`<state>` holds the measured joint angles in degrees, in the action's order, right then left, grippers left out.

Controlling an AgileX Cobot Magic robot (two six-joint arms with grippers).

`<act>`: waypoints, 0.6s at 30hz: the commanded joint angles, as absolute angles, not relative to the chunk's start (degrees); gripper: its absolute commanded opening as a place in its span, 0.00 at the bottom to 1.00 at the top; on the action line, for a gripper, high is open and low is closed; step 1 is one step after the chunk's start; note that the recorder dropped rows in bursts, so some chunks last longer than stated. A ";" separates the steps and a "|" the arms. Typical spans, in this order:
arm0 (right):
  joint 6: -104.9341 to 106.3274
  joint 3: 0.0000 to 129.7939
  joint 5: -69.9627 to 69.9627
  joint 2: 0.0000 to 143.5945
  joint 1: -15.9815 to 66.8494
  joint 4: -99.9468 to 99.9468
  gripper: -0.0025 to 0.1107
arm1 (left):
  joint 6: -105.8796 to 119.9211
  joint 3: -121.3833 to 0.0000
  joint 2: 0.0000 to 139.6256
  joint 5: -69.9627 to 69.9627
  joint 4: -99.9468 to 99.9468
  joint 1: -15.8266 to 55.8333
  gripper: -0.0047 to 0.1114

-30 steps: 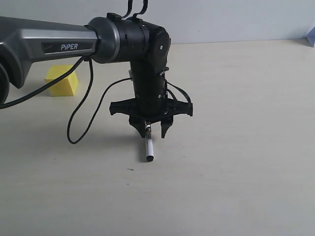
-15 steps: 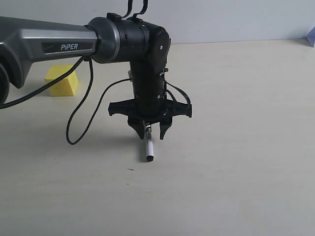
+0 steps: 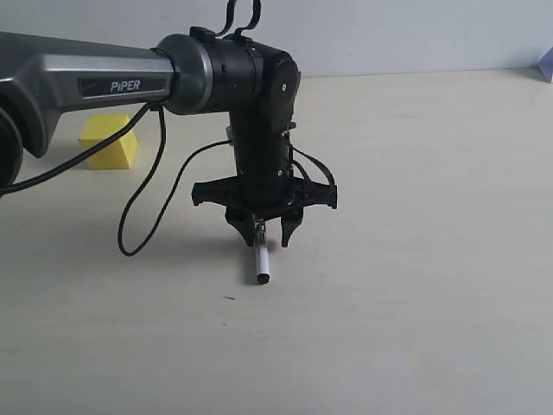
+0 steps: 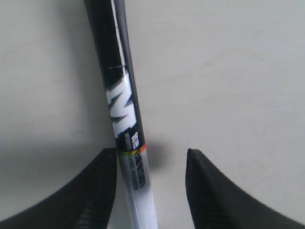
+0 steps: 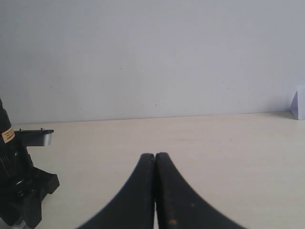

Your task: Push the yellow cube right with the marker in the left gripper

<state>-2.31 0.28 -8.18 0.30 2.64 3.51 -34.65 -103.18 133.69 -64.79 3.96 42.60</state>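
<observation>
Step in hand: marker pickup. Left gripper (image 3: 270, 240) straddles the marker (image 3: 260, 261) with jaws wide, nothing clamped. Yellow cube (image 3: 117, 154) sits well apart, behind the arm. Next: close on the barrel, then approach the cube's left face

small bright yellow cube (image 3: 109, 142) sits on the pale flat tabletop (image 3: 415, 285), way back on the left. the grey and silver robot arm (image 3: 86, 78) reaches in from the left, partly in front of it. the black two-fingered left gripper (image 3: 265, 232) points down over the middle of the table, well right of the cube and nearer the front. the slim white and black marker (image 3: 261, 262) pokes out frontward between its fingers (image 3: 289, 226), snug beside one, apart from the other. the black cable loop (image 3: 138, 220) hangs between cube and gripper.
</observation>
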 commanded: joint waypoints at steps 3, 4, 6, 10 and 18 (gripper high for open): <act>-2.22 0.00 -7.70 0.00 2.69 3.49 0.02 | -34.92 -103.50 133.84 -64.53 3.79 42.76 0.43; -2.22 0.00 -7.70 0.00 2.69 3.49 0.02 | -34.79 -103.50 133.73 -64.69 3.79 42.76 0.43; -2.22 0.00 -7.70 0.00 2.69 3.49 0.02 | -34.79 -103.50 133.73 -64.82 3.79 42.76 0.43; -2.22 0.00 -7.70 0.00 2.69 3.49 0.02 | -34.79 -103.50 133.73 -64.82 3.79 42.76 0.43; -2.22 0.00 -7.70 0.00 2.69 3.49 0.02 | -31.06 -103.50 133.73 -65.10 3.79 42.76 0.10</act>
